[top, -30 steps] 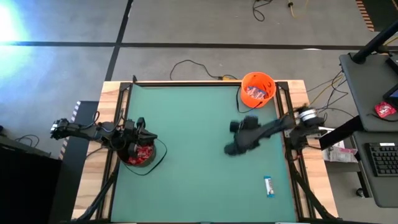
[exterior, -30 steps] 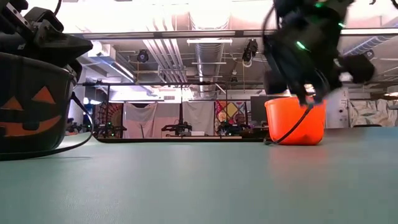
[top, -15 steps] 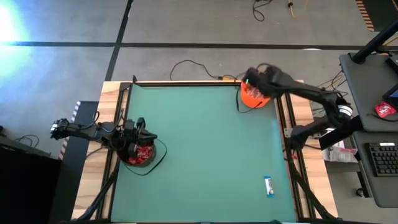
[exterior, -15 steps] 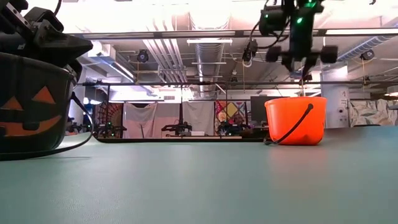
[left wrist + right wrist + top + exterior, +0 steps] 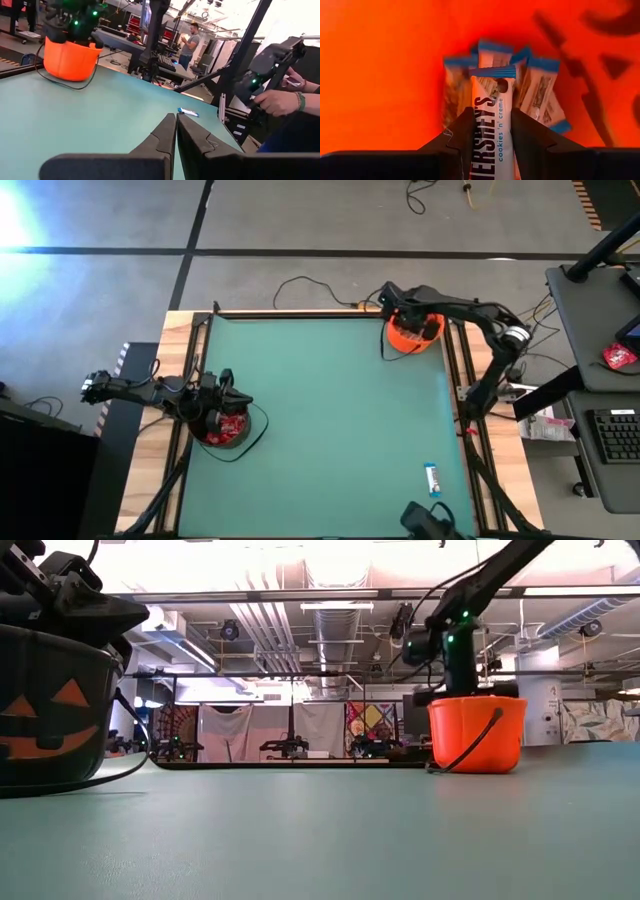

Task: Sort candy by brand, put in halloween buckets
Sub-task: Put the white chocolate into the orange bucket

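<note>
Since the earlier frames the right arm has swung from mid-table, where it showed as a blur, out to the far right corner, and the right gripper (image 5: 404, 317) now sits at the mouth of the orange bucket (image 5: 428, 338). Its arm stretches across from the table's right edge, bent at the elbow, with the wrist dropped over the pail's rim in the low view. Between its 2 fingers (image 5: 455, 140) it holds 1 white-and-blue bar (image 5: 491, 131), pinched narrow on the wrapper and pointing into the bucket, where several more bars of the same kind (image 5: 536, 90) lie against the orange wall. Another white-and-blue bar (image 5: 432, 478) lies on the green table (image 5: 320, 410) near the front right, well apart from both pails, unmoved from 1 second ago. On the left side the left gripper (image 5: 213, 405) has not shifted: it hovers over the black bucket (image 5: 232, 438), fingers pressed together on nothing, with red packets (image 5: 230, 426) showing inside the pail. A person's hand (image 5: 278, 102) grips a control handle beyond the table in the left wrist view.
</note>
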### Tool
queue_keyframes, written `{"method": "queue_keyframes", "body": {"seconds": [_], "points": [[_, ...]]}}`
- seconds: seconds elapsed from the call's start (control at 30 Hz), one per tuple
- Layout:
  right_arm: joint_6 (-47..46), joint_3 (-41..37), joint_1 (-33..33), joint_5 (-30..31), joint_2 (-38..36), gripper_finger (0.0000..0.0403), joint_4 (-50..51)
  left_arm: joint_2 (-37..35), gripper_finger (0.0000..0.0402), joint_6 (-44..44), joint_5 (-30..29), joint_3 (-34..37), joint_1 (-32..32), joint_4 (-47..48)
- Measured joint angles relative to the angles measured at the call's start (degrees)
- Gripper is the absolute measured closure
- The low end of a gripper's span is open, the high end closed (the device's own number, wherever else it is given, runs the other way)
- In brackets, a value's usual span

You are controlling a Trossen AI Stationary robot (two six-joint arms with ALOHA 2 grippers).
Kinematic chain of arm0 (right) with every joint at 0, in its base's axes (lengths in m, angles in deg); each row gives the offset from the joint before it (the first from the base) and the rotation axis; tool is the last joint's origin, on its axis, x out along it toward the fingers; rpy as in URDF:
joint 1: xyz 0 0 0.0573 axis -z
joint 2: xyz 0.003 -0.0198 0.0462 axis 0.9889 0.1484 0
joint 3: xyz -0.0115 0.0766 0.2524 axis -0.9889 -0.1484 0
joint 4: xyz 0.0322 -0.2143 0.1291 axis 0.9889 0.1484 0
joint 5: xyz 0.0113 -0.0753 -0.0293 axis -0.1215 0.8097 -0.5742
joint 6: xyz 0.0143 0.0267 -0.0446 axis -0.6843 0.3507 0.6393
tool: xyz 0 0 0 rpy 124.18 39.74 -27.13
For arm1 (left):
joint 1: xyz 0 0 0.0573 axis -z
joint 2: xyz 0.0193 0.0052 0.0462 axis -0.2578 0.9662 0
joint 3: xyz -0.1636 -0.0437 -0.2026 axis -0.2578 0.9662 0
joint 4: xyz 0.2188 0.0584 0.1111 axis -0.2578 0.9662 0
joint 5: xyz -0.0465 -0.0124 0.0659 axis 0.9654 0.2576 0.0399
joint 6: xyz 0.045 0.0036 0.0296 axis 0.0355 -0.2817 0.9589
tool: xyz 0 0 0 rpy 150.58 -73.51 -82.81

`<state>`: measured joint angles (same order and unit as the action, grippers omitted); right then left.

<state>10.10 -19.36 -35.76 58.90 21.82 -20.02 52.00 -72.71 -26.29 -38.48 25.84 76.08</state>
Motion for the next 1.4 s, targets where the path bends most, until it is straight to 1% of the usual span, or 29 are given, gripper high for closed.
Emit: {"method": "queue_keyframes", "body": {"seconds": [0.1, 0.2, 0.43, 0.53, 0.63, 0.8, 0.87, 0.93, 1.03, 1.2, 1.4], "points": [[0.49, 0.68, 0.09, -1.01, 1.83, 0.0297, -0.59, 0.02, 0.0402, 0.00, -0.01, 0.00, -0.01, 0.00], [2.13, 1.39, -0.01, -1.34, 2.52, 0.0286, -0.66, 0.00, 0.0402, 0.02, -0.01, 0.02, -0.02, 0.00], [2.82, 2.86, 0.01, -1.29, 0.04, 0.0231, -0.02, 0.02, 0.0402, 0.00, -0.01, 0.02, 0.00, 0.00], [2.82, 3.34, 0.07, -0.19, -1.44, 0.0207, 1.30, 0.01, 0.0402, 0.01, -0.01, 0.01, 0.00, 0.00], [2.40, 4.88, -0.34, 4.08, -3.77, 0.0187, 5.61, 0.02, 0.0402, 0.01, -0.01, -0.01, 0.00, 0.00], [1.89, 11.33, -2.37, 15.64, -8.53, 0.0162, 18.55, 0.00, 0.0402, 0.00, -0.01, 0.01, -0.01, 0.00], [0.74, 14.39, -4.83, 21.44, -11.08, 0.0156, 23.80, 0.00, 0.0402, 0.00, -0.01, 0.00, 0.00, 0.00], [-2.70, 16.50, -8.83, 26.32, -13.65, 0.0155, 29.08, 0.00, 0.0402, 0.00, -0.01, 0.02, 0.00, 0.00], [-7.71, 17.20, -15.34, 30.85, -17.61, 0.0157, 33.80, 0.00, 0.0402, 0.00, 0.01, 0.02, 0.00, 0.00], [-12.03, 16.37, -25.47, 31.48, -22.28, 0.0165, 36.33, 0.00, 0.0402, 0.00, 0.01, 0.02, -0.02, 0.00], [-22.67, 12.20, -40.15, 30.77, -22.23, 0.0160, 38.04, 0.00, 0.0402, 0.00, 0.01, 0.01, -0.01, 0.00]]}}
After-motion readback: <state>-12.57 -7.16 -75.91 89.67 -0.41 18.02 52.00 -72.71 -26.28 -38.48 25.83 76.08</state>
